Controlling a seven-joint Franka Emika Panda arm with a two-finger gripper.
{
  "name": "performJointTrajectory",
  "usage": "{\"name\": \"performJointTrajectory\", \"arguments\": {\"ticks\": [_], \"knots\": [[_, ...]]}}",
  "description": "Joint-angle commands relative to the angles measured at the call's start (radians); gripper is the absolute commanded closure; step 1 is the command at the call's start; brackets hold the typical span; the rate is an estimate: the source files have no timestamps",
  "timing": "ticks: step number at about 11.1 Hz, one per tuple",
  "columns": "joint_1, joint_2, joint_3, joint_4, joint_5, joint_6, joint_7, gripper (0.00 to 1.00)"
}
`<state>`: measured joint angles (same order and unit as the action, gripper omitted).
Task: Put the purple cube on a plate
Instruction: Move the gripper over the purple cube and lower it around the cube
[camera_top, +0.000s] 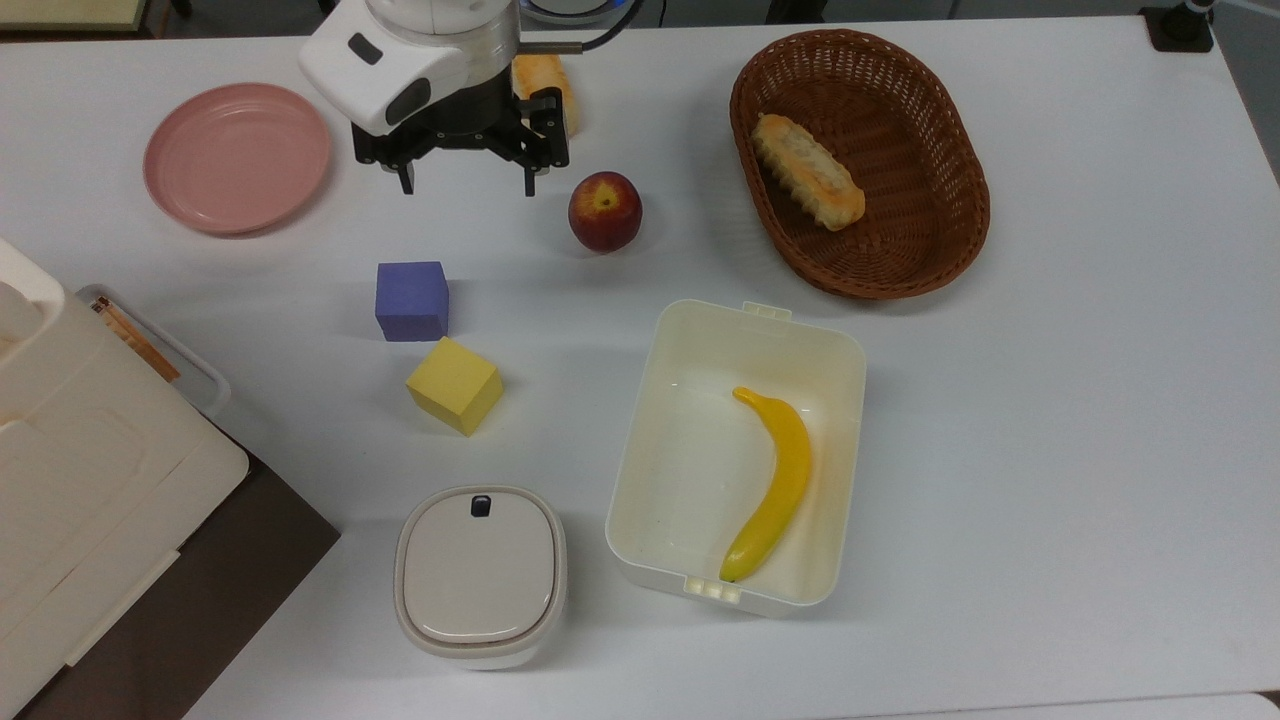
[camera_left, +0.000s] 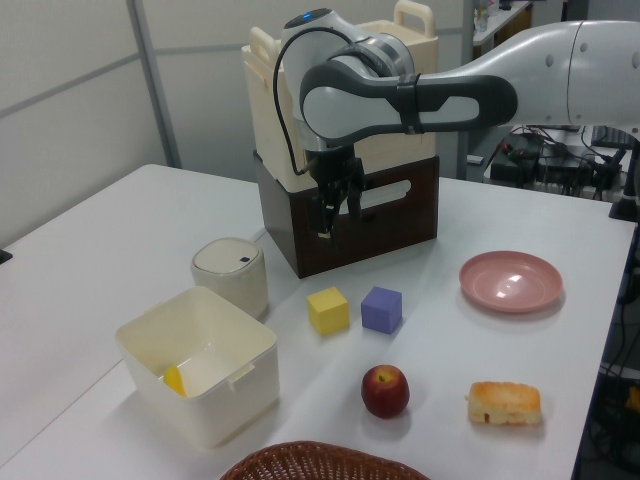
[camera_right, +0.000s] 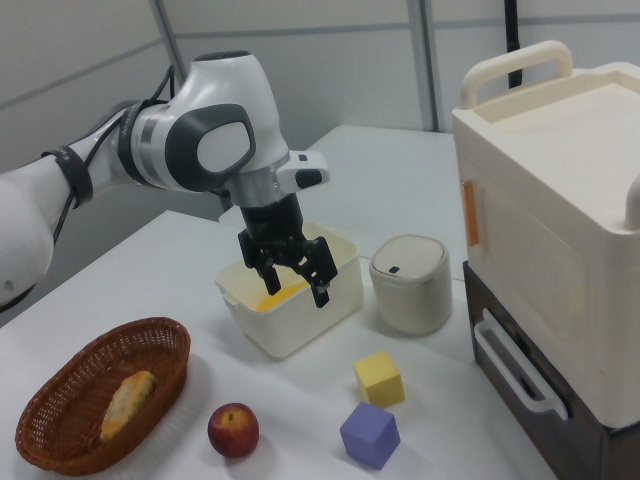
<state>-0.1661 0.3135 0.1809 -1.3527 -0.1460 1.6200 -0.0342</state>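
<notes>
Sitting flat on the white desk, the matte blue-violet purple cube is lying just beside a yellow cube; the fingers are hanging wide, empty. A cream tub is holding a banana.

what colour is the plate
Dusty pink; the plate shows best in the top view.
</notes>
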Motion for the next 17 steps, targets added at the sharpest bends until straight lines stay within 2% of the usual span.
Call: {"name": "performJointTrajectory", "arguments": {"ticks": [1, 2, 5, 9, 15, 17], "knots": [[-0.022, -0.034, -0.009, -0.029, 0.016, 0.018, 0.002, 0.00], [-0.065, -0.034, -0.009, -0.029, 0.020, 0.018, 0.000, 0.00], [-0.113, -0.030, -0.020, -0.037, 0.017, 0.012, -0.016, 0.00], [-0.154, 0.027, -0.021, -0.097, 0.019, 0.014, -0.153, 0.00], [-0.150, 0.166, -0.020, -0.098, 0.013, 0.038, -0.178, 0.00], [-0.150, 0.174, -0.020, -0.120, 0.016, 0.099, -0.173, 0.00]]}}
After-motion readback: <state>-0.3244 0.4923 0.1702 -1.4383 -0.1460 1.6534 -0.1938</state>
